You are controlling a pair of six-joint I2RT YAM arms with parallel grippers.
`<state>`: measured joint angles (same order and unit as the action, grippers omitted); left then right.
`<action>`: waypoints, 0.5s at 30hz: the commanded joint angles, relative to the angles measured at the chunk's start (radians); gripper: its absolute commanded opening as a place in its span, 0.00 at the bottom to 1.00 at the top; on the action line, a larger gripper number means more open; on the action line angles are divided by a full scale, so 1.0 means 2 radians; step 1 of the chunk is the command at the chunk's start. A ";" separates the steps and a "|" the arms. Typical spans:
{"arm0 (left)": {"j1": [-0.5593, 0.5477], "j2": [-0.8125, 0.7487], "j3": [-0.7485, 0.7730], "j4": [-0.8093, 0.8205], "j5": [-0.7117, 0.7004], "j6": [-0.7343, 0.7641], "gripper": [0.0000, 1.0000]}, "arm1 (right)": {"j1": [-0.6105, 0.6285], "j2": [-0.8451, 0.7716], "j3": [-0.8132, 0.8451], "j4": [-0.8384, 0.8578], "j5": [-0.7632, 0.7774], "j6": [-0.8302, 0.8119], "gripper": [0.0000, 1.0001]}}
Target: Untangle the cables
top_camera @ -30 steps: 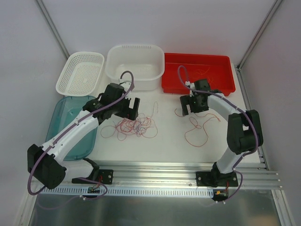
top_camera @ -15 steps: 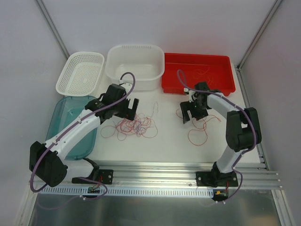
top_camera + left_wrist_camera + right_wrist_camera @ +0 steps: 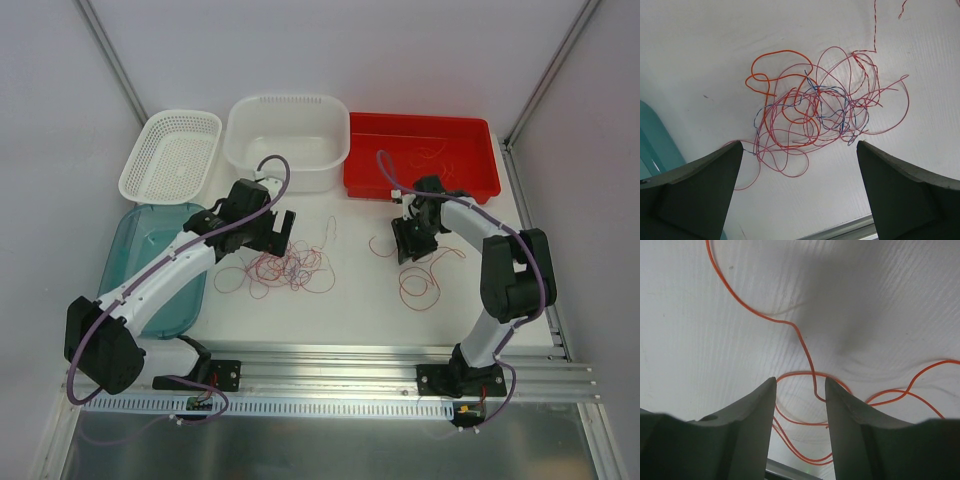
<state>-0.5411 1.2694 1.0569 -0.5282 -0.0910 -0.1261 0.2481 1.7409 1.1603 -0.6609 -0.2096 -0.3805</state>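
Note:
A tangle of thin cables (image 3: 287, 268), red-orange, pink and blue, lies on the white table; in the left wrist view the tangle (image 3: 810, 112) lies just beyond the fingers. My left gripper (image 3: 277, 233) hovers over its far edge, wide open and empty (image 3: 800, 145). A separate orange cable (image 3: 418, 283) lies in loops at the right. My right gripper (image 3: 410, 243) is down over that cable's upper end. Its jaws (image 3: 800, 380) stand narrowly apart, with strands of the orange cable (image 3: 805, 352) running between them, not clamped.
A red bin (image 3: 482, 182) at the back right holds a few thin cables (image 3: 432, 155). A white tub (image 3: 288, 103) and a white mesh basket (image 3: 170, 150) stand at the back. A teal tray (image 3: 135, 245) lies left. A metal rail (image 3: 400, 355) runs along the front.
My right gripper has come down and toward the front onto the orange cable, and its jaws have narrowed from wide open. The left arm has barely shifted and stays open.

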 commanded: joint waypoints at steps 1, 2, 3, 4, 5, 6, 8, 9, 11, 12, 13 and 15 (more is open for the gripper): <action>0.004 0.001 -0.004 0.009 -0.013 0.010 0.99 | -0.002 -0.016 -0.005 -0.018 -0.003 -0.006 0.48; 0.004 0.001 -0.004 0.009 -0.014 0.011 0.99 | -0.003 -0.014 -0.004 -0.019 -0.003 -0.005 0.48; 0.004 0.001 -0.004 0.009 -0.014 0.012 0.99 | -0.001 -0.013 -0.005 -0.022 -0.001 -0.004 0.48; 0.004 0.002 -0.004 0.009 -0.014 0.012 0.99 | -0.001 -0.011 -0.006 -0.023 0.000 -0.004 0.48; 0.004 0.002 -0.004 0.009 -0.014 0.012 0.99 | 0.001 -0.011 -0.009 -0.023 0.002 -0.005 0.48; 0.004 0.002 -0.004 0.009 -0.013 0.012 0.99 | 0.005 -0.011 -0.013 -0.023 0.003 -0.003 0.49; 0.004 0.003 -0.004 0.009 -0.013 0.013 0.99 | 0.011 -0.011 -0.020 -0.019 0.006 -0.001 0.50; 0.004 0.004 -0.004 0.009 -0.014 0.013 0.99 | 0.014 -0.010 -0.023 -0.016 0.008 0.002 0.50; 0.004 0.004 -0.004 0.009 -0.013 0.013 0.99 | 0.022 -0.006 -0.026 -0.015 0.024 0.005 0.50; 0.004 0.004 -0.004 0.009 -0.013 0.012 0.99 | 0.025 -0.005 -0.026 -0.018 0.032 0.007 0.50; 0.004 0.006 -0.004 0.009 -0.014 0.013 0.99 | 0.027 -0.003 -0.028 -0.019 0.047 0.011 0.50; 0.004 0.006 -0.004 0.009 -0.013 0.014 0.99 | 0.035 -0.004 -0.032 -0.015 0.059 0.017 0.51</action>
<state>-0.5411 1.2762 1.0557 -0.5282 -0.0914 -0.1165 0.2970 1.7412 1.1046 -0.6731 -0.1539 -0.3702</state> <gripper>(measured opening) 0.991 0.504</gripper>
